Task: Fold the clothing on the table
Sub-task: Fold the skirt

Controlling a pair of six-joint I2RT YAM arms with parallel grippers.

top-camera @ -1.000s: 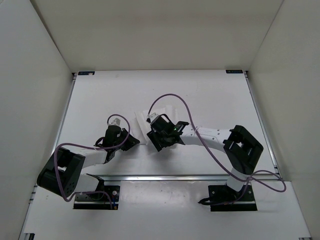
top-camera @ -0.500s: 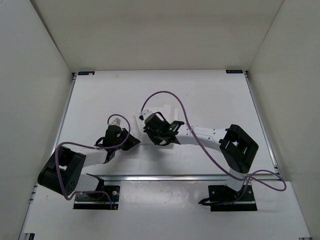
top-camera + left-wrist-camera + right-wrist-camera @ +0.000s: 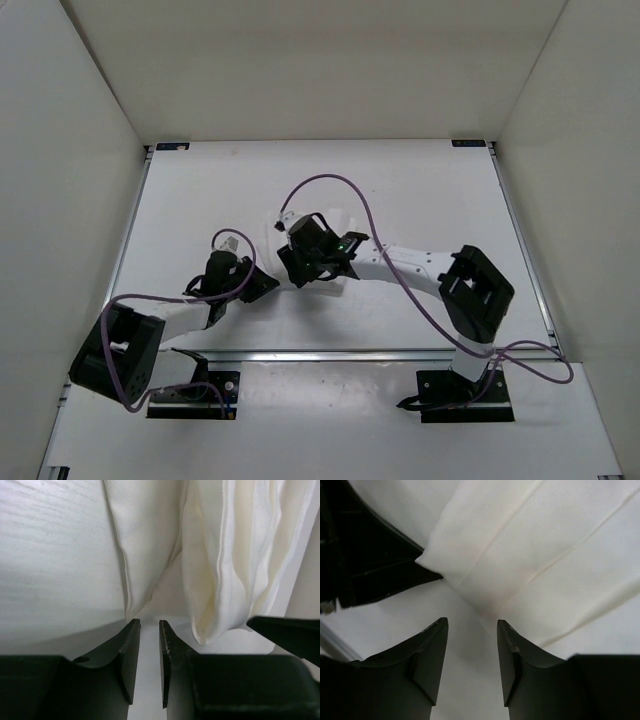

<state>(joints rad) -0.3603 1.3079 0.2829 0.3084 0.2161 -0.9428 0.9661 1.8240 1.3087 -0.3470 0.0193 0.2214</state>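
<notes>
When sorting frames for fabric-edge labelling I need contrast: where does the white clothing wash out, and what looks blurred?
Left wrist: clothing creases sharp, softly shaded; near jaws dark, slightly soft. Right wrist: weave crisp, jaws dark silhouettes. Top external: even light, no glare, but the clothing blends into the white table.

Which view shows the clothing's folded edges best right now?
Right wrist: the clothing fills the upper frame, its layered corner and creases clear. Left wrist shows bunched pleats close up. Top external shows only slivers beside the right arm, white against the white table.
</notes>
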